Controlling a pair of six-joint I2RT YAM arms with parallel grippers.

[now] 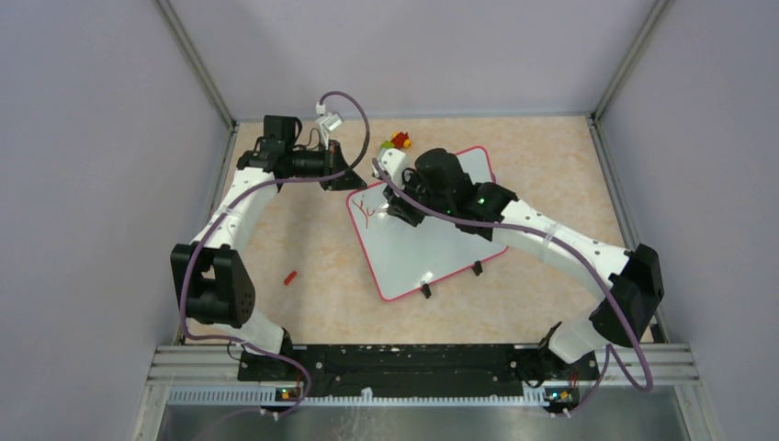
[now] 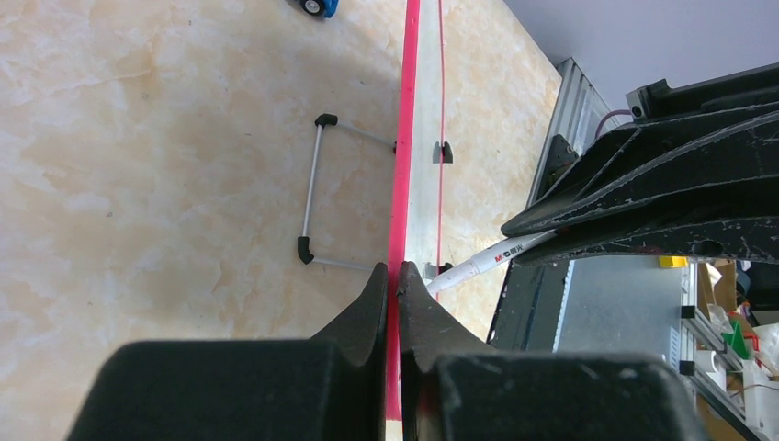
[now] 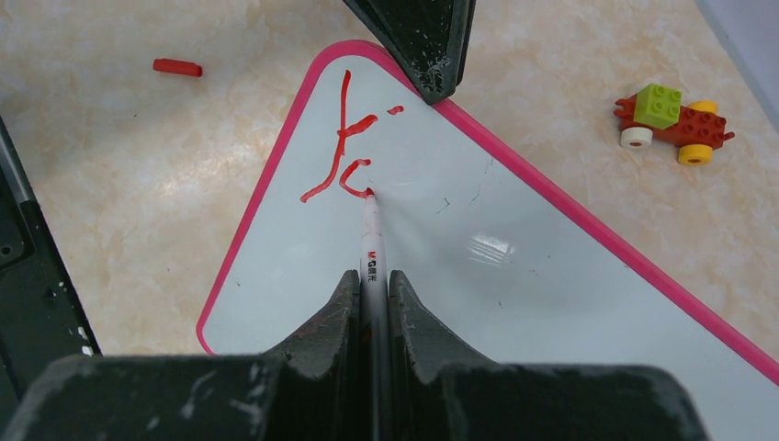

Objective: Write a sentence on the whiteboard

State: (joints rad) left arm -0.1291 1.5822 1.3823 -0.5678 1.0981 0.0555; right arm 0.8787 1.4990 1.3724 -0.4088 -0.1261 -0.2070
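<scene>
**Right claw [image 3: 372, 278] writing the first word; left claw [image 2: 393, 274] holding the board [image 3: 533, 276].**

The right claw was clamped on a marker [image 3: 371, 230]. Its red tip touched the board just ahead of the claw, at the end of a small curved stroke. Around the tip stood the sentence [image 3: 342, 147]: only a "Y" and the start of a second letter, near the board's corner. Past that corner, the left claw was pinched shut on the pink rim, steadying the board on the tabletop [image 3: 110, 184]. Writing looked barely begun. The next move likely called for closing the curve into an "o" with light tip pressure, then moving along the bare white.
</scene>
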